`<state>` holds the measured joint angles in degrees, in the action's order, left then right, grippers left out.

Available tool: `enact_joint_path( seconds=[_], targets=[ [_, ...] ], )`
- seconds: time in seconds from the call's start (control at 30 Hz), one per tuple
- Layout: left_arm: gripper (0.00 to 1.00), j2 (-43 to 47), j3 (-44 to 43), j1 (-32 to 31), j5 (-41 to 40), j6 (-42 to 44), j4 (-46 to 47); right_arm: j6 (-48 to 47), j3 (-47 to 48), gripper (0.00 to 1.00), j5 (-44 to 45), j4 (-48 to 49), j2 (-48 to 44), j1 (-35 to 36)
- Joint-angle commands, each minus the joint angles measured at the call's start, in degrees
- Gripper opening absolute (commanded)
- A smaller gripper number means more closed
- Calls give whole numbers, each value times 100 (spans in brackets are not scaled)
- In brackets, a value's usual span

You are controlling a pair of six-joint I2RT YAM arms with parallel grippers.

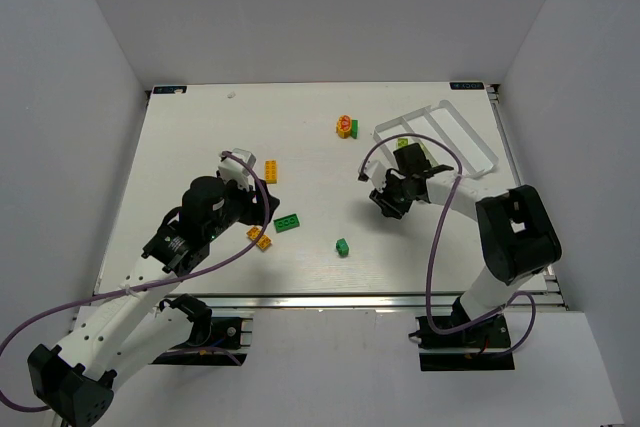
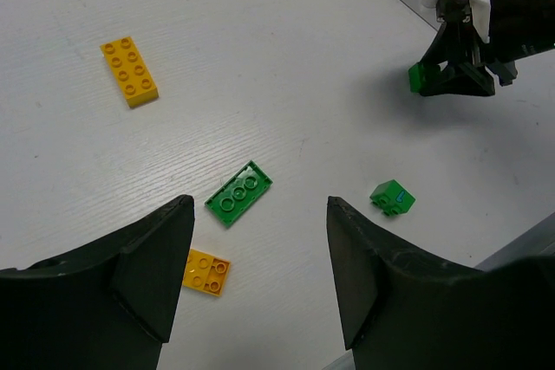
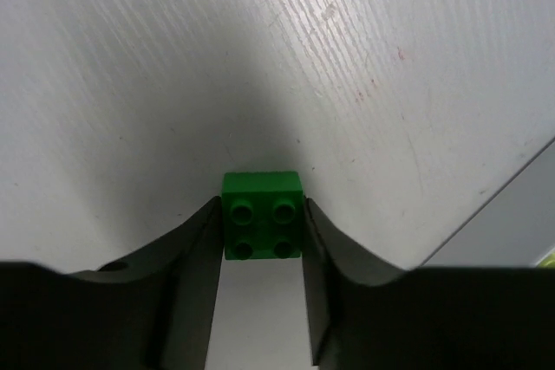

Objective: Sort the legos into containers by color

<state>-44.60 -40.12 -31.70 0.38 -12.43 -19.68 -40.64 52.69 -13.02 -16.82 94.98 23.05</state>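
My right gripper [image 1: 391, 202] is clamped on a green brick [image 3: 262, 214]. The wrist view shows a square four-stud piece pinched by two opposite sides, studs toward the camera, with bare table [image 3: 173, 67] beyond it. It looks to be still down at the surface.

Key relation: the tray [image 1: 478, 152] sits just past this gripper, beyond it and to the right, so the carry looks short. The right arm is clearly nearer to it.

A lime-yellow brick [image 1: 403, 144] lies at the tray's end closest to the gripper. I can't tell which compartment from here. I'd drop green in a different lane.

My left gripper [image 2: 260, 231] is open and holding nothing, well left of the tray. Loose pieces, all left of the tray:
- a longer green brick [image 2: 238, 194], almost under the left gripper's open jaws, long axis slanted across the gap
- a small orange brick [image 2: 206, 270], beside the left finger
- a long orange brick [image 2: 128, 70], further off
- a small green brick [image 2: 392, 197], between the two grippers
- a round orange-and-red piece [image 1: 346, 127], near the tray's left corner
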Motion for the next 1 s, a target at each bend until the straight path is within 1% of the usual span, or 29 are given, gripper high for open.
enact_joint_path(
  seconds=[0.0,0.03,0.07,0.13,0.23,0.27,0.3,0.33,0.37,0.4,0.43,0.47,0.57,0.7,0.73,0.8,0.83,0.9,0.93,0.97],
  targets=[
    [72,22,-57,-20,164,65,52,-146,277,35,-113,-278,109,-37],
    [72,21,-57,-20,164,65,61,-137,303,26,-183,-365,39,-29],
    [72,21,-57,-20,173,74,61,-111,304,22,-236,-392,-14,-28],
    [72,39,-57,-20,181,74,61,11,295,16,-429,-393,-372,-64],
    [73,74,-31,-20,269,82,96,301,382,11,-474,-252,-795,-221],
    [72,65,-31,-20,304,100,114,564,478,10,-404,-86,-1032,-326],
    [73,74,-22,-20,409,100,131,705,540,8,-151,-6,-1112,-388],
    [73,57,-22,-20,471,117,149,837,611,5,8,73,-1174,-545],
    [73,57,-31,-20,515,135,149,1126,698,3,166,152,-1166,-695],
    [73,57,-22,-20,602,144,149,1259,821,2,542,301,-1140,-792],
    [73,65,-22,-20,638,153,166,1374,883,0,702,372,-1035,-871],
    [73,74,-14,-20,647,153,184,1436,962,0,800,416,-956,-1177],
    [73,83,-5,-73,761,170,202,1761,1322,2,967,364,-552,-1548],
    [73,30,-14,-73,867,197,210,2042,1920,4,775,162,81,-2241],
    [73,4,-14,-73,876,197,210,2104,2217,5,731,22,343,-2243],
    [73,4,-14,-73,911,205,210,2122,2508,8,591,-163,591,-2515],
    [73,-14,-14,-73,920,205,219,2122,2623,11,511,-294,792,-2542],
    [74,-31,-14,-73,981,214,237,2096,2852,16,327,-427,951,-2595],
    [75,-40,-14,-73,1025,223,237,2087,2931,25,317,-497,1048,-2604],
    [75,-84,-14,-73,1077,223,254,2069,2949,30,317,-498,1092,-2612]
  ],
)
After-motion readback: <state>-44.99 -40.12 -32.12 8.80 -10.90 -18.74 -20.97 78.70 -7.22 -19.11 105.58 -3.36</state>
